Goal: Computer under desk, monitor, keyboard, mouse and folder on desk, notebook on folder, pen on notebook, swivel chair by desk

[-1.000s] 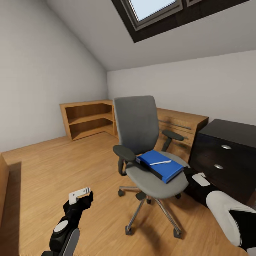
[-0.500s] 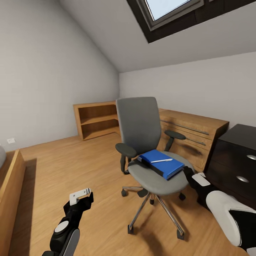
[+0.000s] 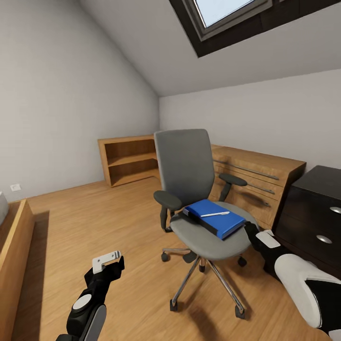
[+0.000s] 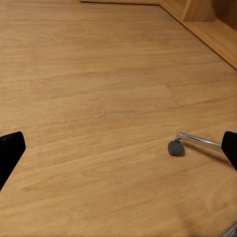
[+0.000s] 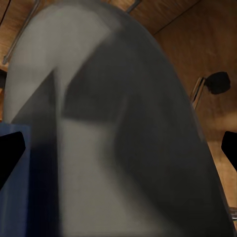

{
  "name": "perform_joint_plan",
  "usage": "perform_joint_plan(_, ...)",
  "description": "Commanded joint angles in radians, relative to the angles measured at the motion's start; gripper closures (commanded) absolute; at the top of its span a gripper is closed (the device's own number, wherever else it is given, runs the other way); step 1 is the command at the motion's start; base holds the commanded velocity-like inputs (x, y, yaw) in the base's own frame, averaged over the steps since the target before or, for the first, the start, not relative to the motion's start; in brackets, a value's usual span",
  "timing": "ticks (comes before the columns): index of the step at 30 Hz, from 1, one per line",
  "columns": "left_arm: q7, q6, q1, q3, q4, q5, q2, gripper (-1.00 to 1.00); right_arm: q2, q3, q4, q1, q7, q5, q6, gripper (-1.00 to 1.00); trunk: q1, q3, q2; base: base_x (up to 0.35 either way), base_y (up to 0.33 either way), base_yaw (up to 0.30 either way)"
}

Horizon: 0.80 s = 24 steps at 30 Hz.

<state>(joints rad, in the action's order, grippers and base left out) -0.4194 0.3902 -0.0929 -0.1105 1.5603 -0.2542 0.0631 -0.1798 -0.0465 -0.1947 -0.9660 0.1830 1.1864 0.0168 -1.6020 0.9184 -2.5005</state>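
Since half a second ago nothing has shifted. The grey upholstered swivel chair (image 3: 199,199) stands on the wooden floor (image 4: 98,98), beside the black drawer cabinet with silver knobs (image 3: 310,208). The bright blue folder (image 3: 215,219) lies on its seat, the thin white pen (image 3: 214,214) on top. Your left gripper (image 3: 110,261) hangs released over the floor. Your right gripper (image 3: 253,233) sits spread at the seat's edge, holding nothing.

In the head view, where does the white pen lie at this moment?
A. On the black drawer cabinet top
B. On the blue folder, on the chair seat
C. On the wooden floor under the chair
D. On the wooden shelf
B. The pen lies on top of the folder, which rests on the grey seat of the swivel chair.
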Motion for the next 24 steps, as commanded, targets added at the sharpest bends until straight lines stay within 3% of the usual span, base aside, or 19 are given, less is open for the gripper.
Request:
perform_joint_plan(1, -0.009, 0.002, -0.001, -0.001, 0.001, -0.010, 0.000, -1.00, 0.000, -0.004, -0.002, 0.000, 0.003, 0.004, 0.002, -1.00, 0.000, 0.001, 0.000, 0.000, 0.000, 0.000)
perform_joint_plan(10, -0.008, 0.002, -0.001, -0.001, 0.001, -0.010, 0.000, -1.00, 0.000, -0.004, -0.002, -0.001, 0.003, 0.004, 0.002, -1.00, 0.000, 0.001, 0.000, -0.004, -0.003, 0.000)
perform_joint_plan(17, -0.009, 0.002, -0.001, -0.001, 0.001, -0.010, 0.000, -1.00, 0.001, -0.004, -0.001, 0.000, 0.003, 0.004, 0.002, -1.00, 0.000, 0.001, 0.000, -0.188, -0.096, 0.000)
perform_joint_plan(24, -0.009, 0.002, -0.001, -0.001, 0.001, -0.012, 0.000, -1.00, 0.001, -0.005, 0.000, 0.000, 0.003, 0.004, 0.000, -1.00, 0.000, 0.001, 0.000, -0.017, -0.005, 0.000)
